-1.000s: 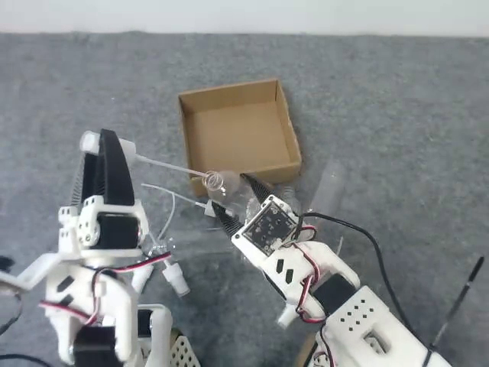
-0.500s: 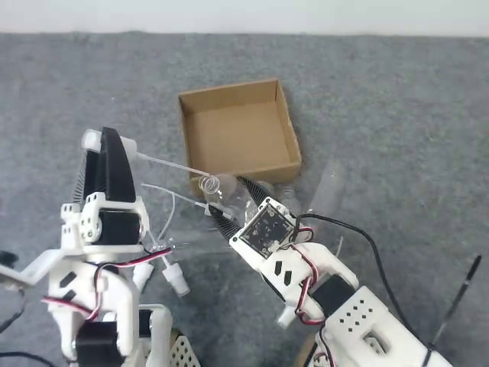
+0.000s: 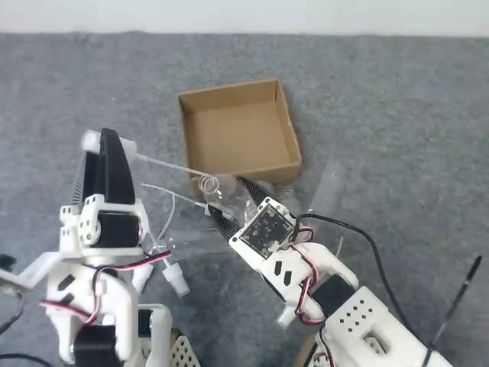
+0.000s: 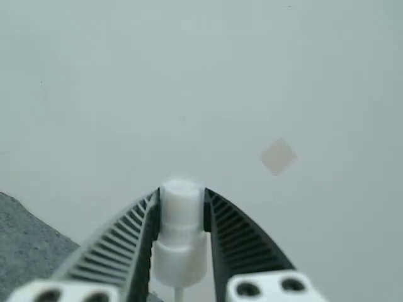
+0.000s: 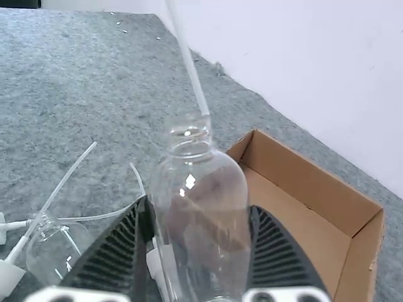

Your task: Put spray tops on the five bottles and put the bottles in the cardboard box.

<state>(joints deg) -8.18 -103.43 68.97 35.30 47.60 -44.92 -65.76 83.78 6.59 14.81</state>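
The left gripper clenches a spray top, its tube at the mouth of the bottle. The right gripper grasps that bottle beside the box.

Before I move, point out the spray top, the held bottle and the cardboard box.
spray top (image 4: 181, 226): left wrist view, white cap body.
bottle (image 5: 198, 214): right wrist view, clear belly.
cardboard box (image 3: 238, 136): high view, inner floor.

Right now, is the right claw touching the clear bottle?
Touching. The right wrist view shows the right claw clamped on the bottle, both jaws pressed against its sides.
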